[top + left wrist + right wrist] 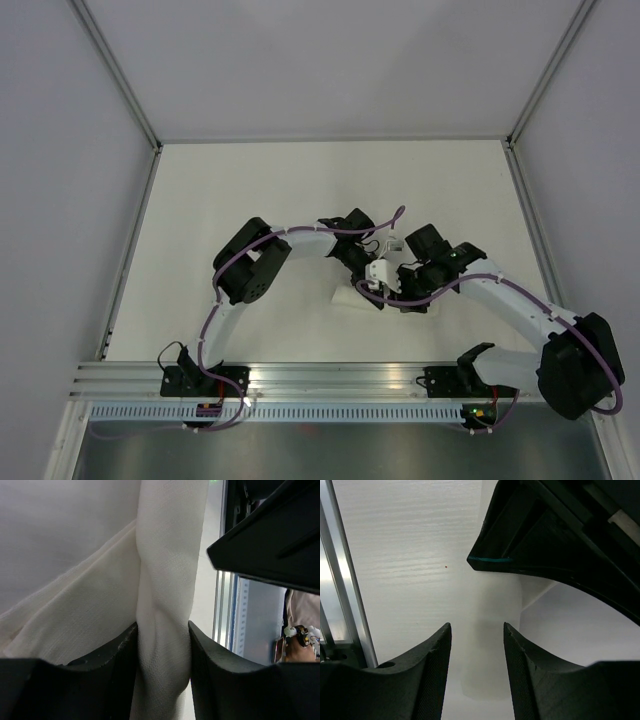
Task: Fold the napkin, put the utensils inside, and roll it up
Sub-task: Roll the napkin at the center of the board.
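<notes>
Left pincer (162, 630) clamps the rolled napkin (167, 555) from both sides, mid-counter (405, 555). Right pincer (477, 630) stands open close beside the left, jaws apart above the end of the rolled napkin.

One white napkin (165, 570), one left gripper (162, 630), one right gripper (477, 630).

The flat, matte white worktop (250, 190) has a slim aluminium rail (130, 250) along its left side and a broad ribbed aluminium beam (330, 378) across its near edge. A thin off-white woven cloth napkin (347, 297) lies near the middle. In the left wrist view it is gathered into a narrow roll, with a loose flap spreading to one side. The right wrist view shows faint grain lines and a tiny red speck (445, 566) on the bare surface.
</notes>
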You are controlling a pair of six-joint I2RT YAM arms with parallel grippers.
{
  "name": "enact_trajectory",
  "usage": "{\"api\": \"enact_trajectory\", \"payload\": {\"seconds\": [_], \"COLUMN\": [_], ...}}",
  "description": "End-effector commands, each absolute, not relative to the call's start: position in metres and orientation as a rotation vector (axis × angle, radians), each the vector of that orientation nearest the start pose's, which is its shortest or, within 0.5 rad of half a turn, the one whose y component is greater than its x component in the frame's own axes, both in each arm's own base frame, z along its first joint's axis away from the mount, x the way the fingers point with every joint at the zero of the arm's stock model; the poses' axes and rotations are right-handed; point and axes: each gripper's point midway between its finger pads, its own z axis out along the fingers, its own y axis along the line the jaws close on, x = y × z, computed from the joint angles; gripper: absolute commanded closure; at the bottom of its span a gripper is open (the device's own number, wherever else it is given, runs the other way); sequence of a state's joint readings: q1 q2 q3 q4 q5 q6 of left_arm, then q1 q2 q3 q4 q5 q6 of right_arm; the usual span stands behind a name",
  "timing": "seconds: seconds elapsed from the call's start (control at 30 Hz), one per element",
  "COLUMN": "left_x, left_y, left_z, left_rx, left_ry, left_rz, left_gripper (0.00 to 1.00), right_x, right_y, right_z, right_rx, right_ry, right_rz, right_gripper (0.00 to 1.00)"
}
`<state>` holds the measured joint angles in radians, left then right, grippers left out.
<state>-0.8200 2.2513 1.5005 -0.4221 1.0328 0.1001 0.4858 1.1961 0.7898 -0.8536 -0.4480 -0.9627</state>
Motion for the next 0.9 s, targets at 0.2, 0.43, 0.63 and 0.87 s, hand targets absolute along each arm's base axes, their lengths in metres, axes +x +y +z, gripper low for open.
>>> {"api": "enact_trajectory", "payload": {"seconds": [0.2, 0.43, 0.63, 0.87], "left_x": [0.191, 0.194, 0.200, 0.231], "left_y": [-0.414, -0.416, -0.418, -0.413], "left_z": [0.011, 0.019, 0.024, 0.043], "left_rx": [1.459, 1.469, 1.441, 1.282], "left_ry": [2.339, 2.297, 2.264, 2.205], "left_rz": [-1.547, -1.535, -1.513, -1.471], "left_gripper": [0.51, 0.51, 0.51, 0.49], "right_x": [0.201, 0.201, 0.197, 0.196], "right_y": [0.156, 0.157, 0.155, 0.151], "right_z": [0.050, 0.041, 0.035, 0.031], "right_rx": [-1.837, -1.846, -1.852, -1.855], "right_ry": [1.956, 1.977, 1.989, 2.000], "right_rz": [0.356, 0.344, 0.347, 0.339], "right_gripper": [0.50, 0.67, 0.69, 0.70]}}
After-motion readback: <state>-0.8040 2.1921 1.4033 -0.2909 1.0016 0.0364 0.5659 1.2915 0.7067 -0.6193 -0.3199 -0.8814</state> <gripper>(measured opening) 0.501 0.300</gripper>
